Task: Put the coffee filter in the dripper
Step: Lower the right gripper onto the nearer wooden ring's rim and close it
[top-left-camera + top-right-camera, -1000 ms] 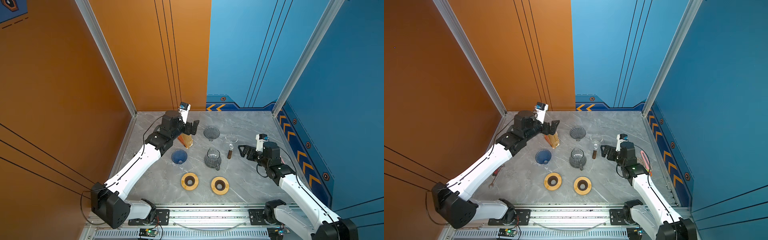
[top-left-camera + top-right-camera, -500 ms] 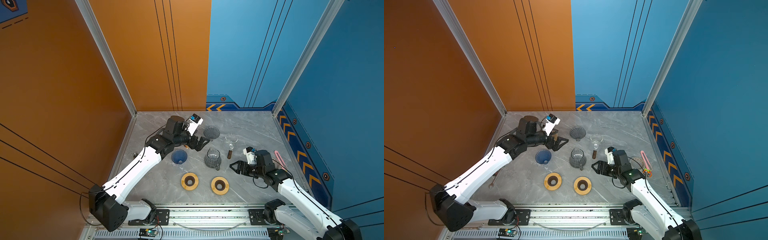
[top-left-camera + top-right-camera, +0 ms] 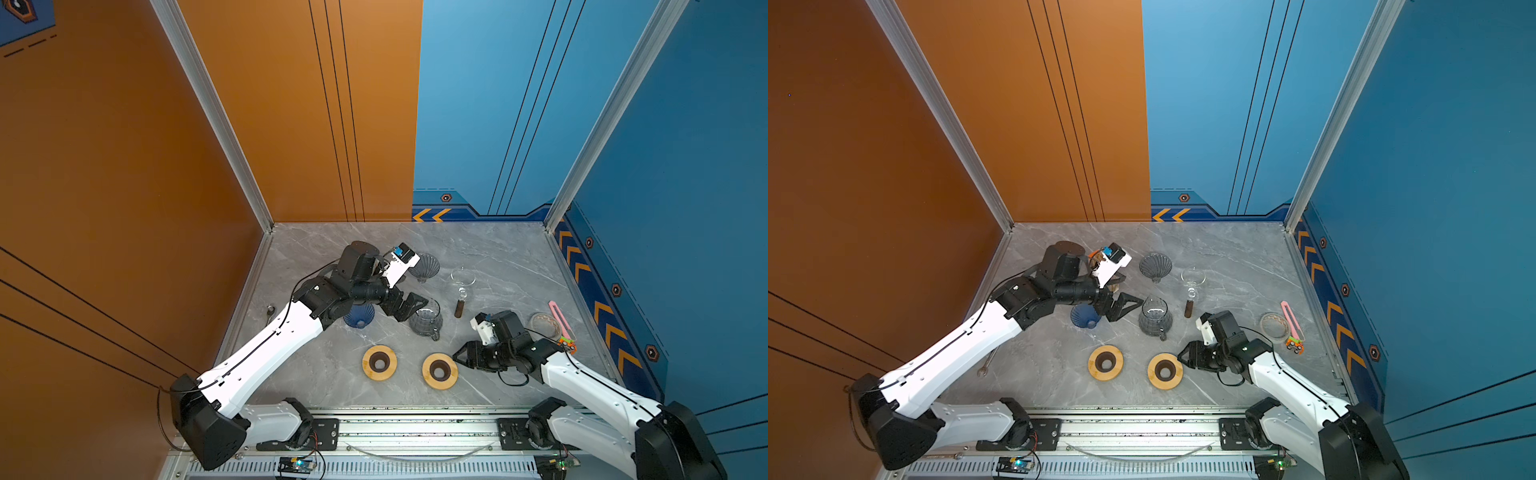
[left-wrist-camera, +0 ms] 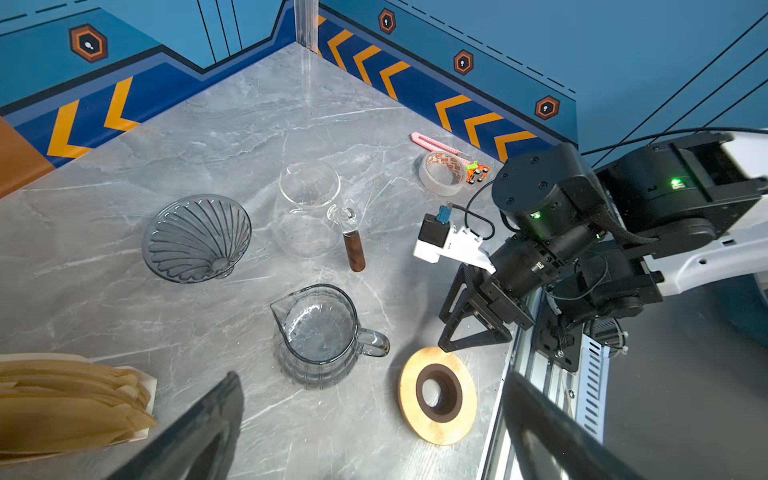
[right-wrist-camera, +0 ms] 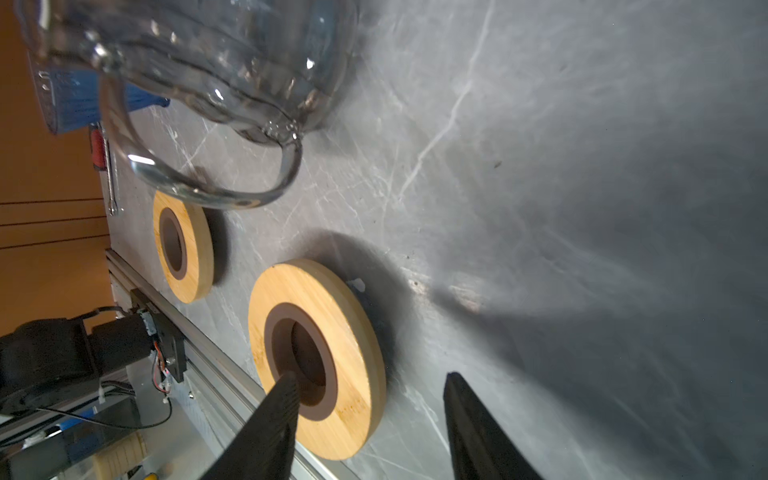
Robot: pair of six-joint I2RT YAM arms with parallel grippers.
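Note:
Brown paper coffee filters (image 4: 70, 403) stand stacked in a holder, seen only in the left wrist view. A smoky grey ribbed dripper (image 3: 424, 266) (image 4: 195, 239) sits at the back. A blue dripper (image 3: 358, 316) (image 3: 1084, 316) lies partly under my left arm. My left gripper (image 3: 405, 305) (image 4: 372, 376) hangs wide open and empty beside the glass pitcher (image 3: 424, 322). My right gripper (image 3: 461, 356) (image 5: 370, 390) is open and low. Its fingertips are by the right edge of the right wooden ring (image 3: 439, 370) (image 5: 357, 332), not yet over the hole.
A second wooden ring (image 3: 379, 362) lies left of the first. A clear glass carafe (image 3: 462, 276) with a brown handle stands behind the pitcher. A tape roll (image 3: 544, 324), a pink cutter (image 3: 561, 318) and a wrench (image 3: 986, 365) lie near the side walls. The arms' rail (image 3: 415, 424) runs along the front.
My left arm has swung from the filter stack over to the pitcher, still open and empty. My right arm has dropped forward to the right ring, and its jaws have narrowed.

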